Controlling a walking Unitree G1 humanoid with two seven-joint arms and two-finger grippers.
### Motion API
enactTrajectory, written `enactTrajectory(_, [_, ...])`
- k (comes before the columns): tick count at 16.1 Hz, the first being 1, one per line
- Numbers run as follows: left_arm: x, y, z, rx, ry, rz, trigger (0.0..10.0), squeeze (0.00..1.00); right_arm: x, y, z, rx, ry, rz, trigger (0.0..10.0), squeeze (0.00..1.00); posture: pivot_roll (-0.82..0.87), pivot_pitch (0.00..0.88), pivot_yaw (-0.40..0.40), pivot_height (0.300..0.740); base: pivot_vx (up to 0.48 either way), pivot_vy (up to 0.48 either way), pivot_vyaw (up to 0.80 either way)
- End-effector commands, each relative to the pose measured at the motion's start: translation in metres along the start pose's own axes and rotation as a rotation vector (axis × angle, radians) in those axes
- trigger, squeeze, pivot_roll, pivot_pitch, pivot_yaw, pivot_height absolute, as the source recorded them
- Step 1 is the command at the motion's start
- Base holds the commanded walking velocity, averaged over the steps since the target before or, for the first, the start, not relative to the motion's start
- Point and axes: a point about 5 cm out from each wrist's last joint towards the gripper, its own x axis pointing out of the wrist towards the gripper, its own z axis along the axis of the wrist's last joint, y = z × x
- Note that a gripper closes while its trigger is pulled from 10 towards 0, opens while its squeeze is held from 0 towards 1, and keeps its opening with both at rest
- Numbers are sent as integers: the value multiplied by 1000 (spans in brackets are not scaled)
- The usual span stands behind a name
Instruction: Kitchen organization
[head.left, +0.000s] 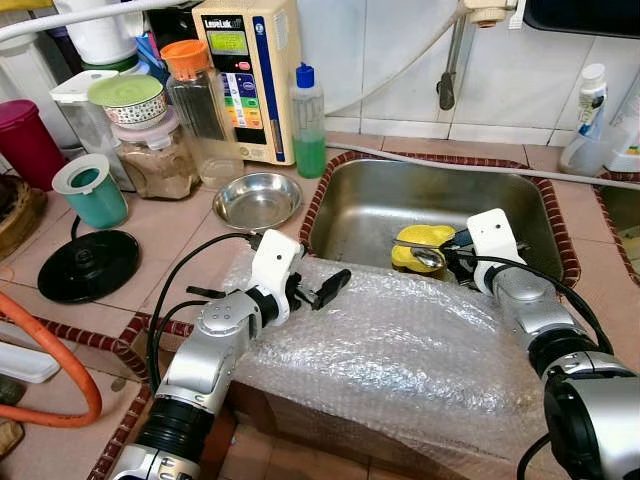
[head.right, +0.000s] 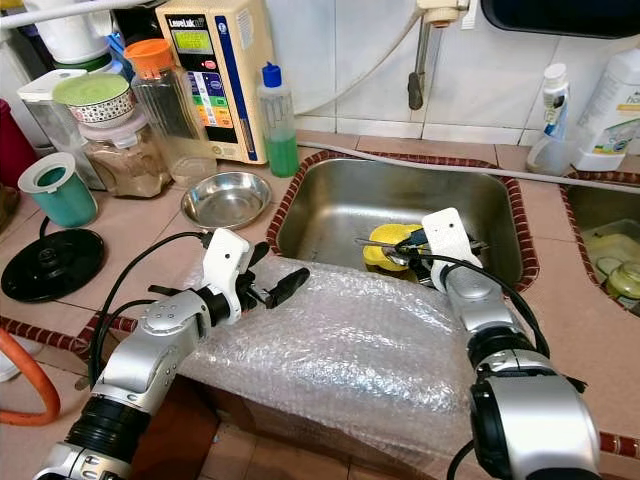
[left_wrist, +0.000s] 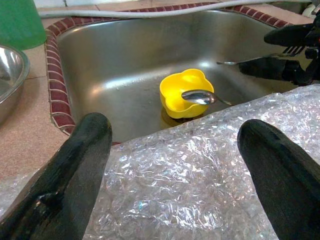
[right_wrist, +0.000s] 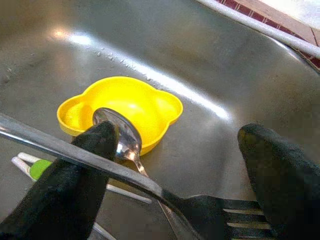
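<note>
a tiled worktop (head.left: 180, 230) carries a steel sink (head.left: 440, 185) with a red-brown brick rim, and a sheet of bubble wrap (head.left: 390, 350) is draped over the sink's near edge. in the basin sits a yellow scalloped cup (right_wrist: 120, 110) with a spoon (right_wrist: 122, 137) resting bowl-first on its rim, handle running toward the near wall. the right pincer (right_wrist: 170, 185) is down inside the sink just beside the cup; its fingers stand well apart, and a fork (right_wrist: 130, 172) lies across the gap between them, tines toward one finger, handle past the other, though whether the fork is truly gripped cannot be told. under it, on the sink floor, lies a pair of thin white chopsticks joined by a green piece near one end (right_wrist: 37, 167). the left pincer (head.left: 322, 292) hovers over the bubble wrap at the sink's near left corner, fingers spread wide with nothing in them. on the worktop left of the sink stands a small steel bowl (head.left: 256, 198), and behind it a bottle of green liquid with a blue cap (head.left: 307, 122) and a beige appliance with a display (head.left: 250, 75). further left are jars (head.left: 150, 140), a teal cup (head.left: 90, 190) and a black round lid (head.left: 88, 265).
</note>
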Motion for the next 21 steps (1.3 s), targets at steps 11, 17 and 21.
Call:
enactTrajectory(11, [-3, -7, -1, 23, 24, -53, 10000, 1000, 2, -10, 14, 90, 33, 104, 10000, 1000, 41, 0, 97, 740, 0, 0, 0])
enactTrajectory(17, [0, -7, 0, 36, 22, -24, 10000, 886, 2, -3, 39, 298, -208, 205, 10000, 1000, 36, 0, 87, 740, 0, 0, 0])
enactTrajectory(21, [0, -11, -4, 36, 27, -18, 10000, 0, 1, -1, 37, 336, -213, 256, 10000, 1000, 31, 0, 66, 740, 0, 0, 0])
